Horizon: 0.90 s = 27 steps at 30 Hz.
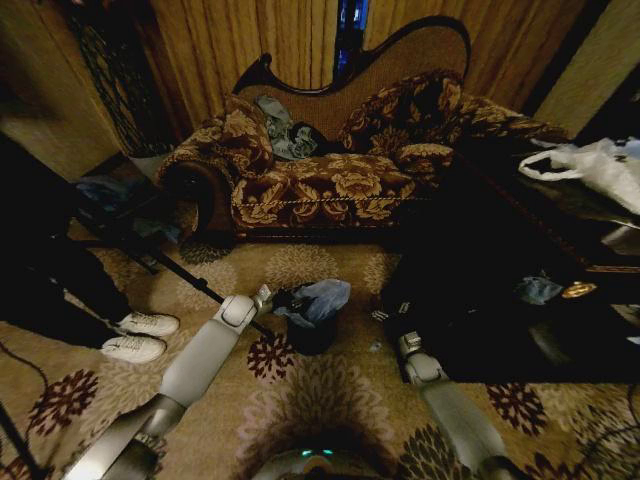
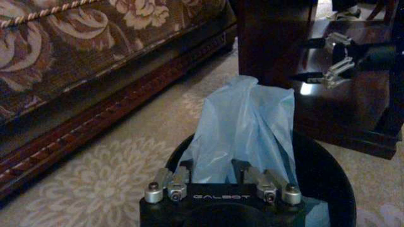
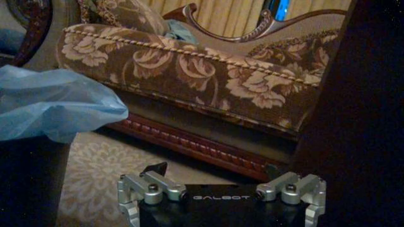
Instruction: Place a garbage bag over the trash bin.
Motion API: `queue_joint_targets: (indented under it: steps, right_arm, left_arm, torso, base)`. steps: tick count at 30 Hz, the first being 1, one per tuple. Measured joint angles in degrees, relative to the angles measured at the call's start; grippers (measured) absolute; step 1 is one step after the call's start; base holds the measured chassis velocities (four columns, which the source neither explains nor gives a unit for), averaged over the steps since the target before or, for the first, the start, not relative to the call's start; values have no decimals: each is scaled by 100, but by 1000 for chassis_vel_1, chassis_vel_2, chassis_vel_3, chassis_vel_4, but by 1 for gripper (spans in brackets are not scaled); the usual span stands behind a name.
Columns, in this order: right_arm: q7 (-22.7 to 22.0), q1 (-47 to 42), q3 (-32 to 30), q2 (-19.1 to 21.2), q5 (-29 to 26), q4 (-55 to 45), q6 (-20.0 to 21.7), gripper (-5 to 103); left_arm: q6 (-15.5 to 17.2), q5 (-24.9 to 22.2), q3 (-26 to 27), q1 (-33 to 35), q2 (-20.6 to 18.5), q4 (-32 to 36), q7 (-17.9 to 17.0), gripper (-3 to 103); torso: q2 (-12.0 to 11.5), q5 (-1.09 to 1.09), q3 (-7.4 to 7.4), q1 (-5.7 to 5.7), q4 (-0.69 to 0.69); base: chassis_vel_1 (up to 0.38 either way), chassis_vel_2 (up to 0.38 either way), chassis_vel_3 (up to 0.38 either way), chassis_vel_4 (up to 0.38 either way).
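Observation:
The light blue garbage bag (image 1: 322,298) is bunched up over the mouth of the small black trash bin (image 1: 312,337), which stands on the carpet in front of the sofa. My left gripper (image 1: 278,298) is at the bin's left rim. In the left wrist view its fingers (image 2: 180,176) are opening at the bag's (image 2: 243,125) lower edge above the bin's rim (image 2: 331,179). My right gripper (image 1: 388,313) hovers just right of the bin, apart from it. The right wrist view shows the right gripper (image 3: 213,170) open and empty, with the bag (image 3: 57,104) and bin (image 3: 28,179) off to one side.
A floral sofa (image 1: 330,180) stands behind the bin. A dark wooden table (image 1: 520,290) at the right carries a white plastic bag (image 1: 600,165). A person's white sneakers (image 1: 140,335) and a thin black pole (image 1: 190,280) are at the left. Patterned carpet lies all around.

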State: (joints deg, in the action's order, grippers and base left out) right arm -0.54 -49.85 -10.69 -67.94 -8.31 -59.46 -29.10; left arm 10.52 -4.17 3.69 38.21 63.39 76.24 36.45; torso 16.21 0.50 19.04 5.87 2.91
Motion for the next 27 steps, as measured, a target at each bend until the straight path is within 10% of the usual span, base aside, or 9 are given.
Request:
queue_joint_targets:
  steps: [14, 27]
  right_arm:
    - [20, -20, -8, 9, -14, -16, -19, 100]
    - [-2, -65, -21, 28, 8, -73, -27, 100]
  left_arm:
    - [-11, 230, 52, 22, -7, 65, 153, 95]
    - [-13, 144, 91, -42, 35, -9, -504, 51]
  torso:
    - [0, 0, 0, 0, 0]
    - [0, -1, 0, 0, 1]
  base:
    - [0, 0, 0, 0]
    - [0, 0, 0, 0]
